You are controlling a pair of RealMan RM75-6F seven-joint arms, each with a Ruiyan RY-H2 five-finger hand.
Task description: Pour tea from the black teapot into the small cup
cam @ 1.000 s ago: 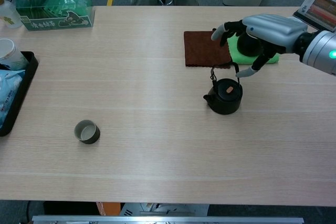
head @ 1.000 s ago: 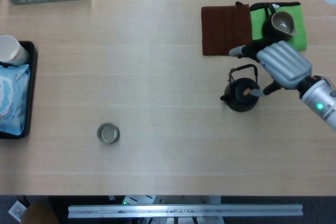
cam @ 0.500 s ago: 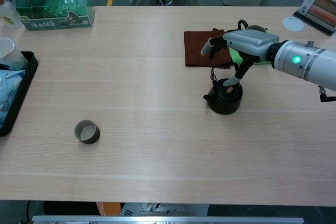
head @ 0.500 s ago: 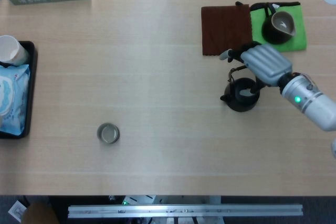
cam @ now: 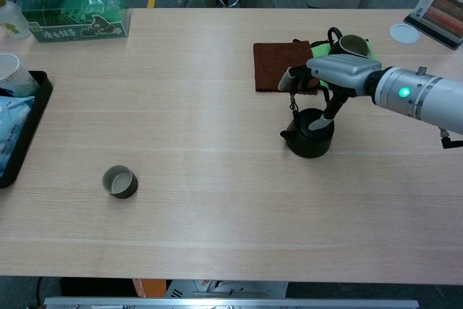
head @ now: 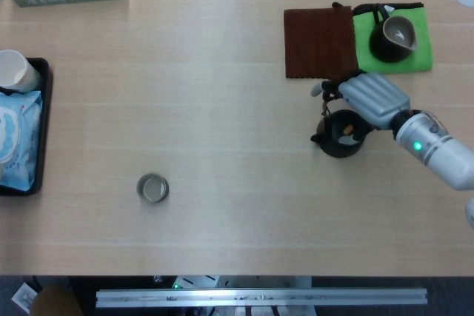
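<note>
Nearest, the small cup [cam: 119,181] stands alone at the table's left, contents unclear. Further back the black teapot [cam: 309,134] sits near the right; the right hand [cam: 334,76] hovers over its handle, fingers spread, grip uncertain. Beyond, a dark pitcher [head: 396,36] rests on the green mat [head: 370,31].

Head view straight down, chest view lower and slanted forward, both over the same table [head: 222,72].
</note>
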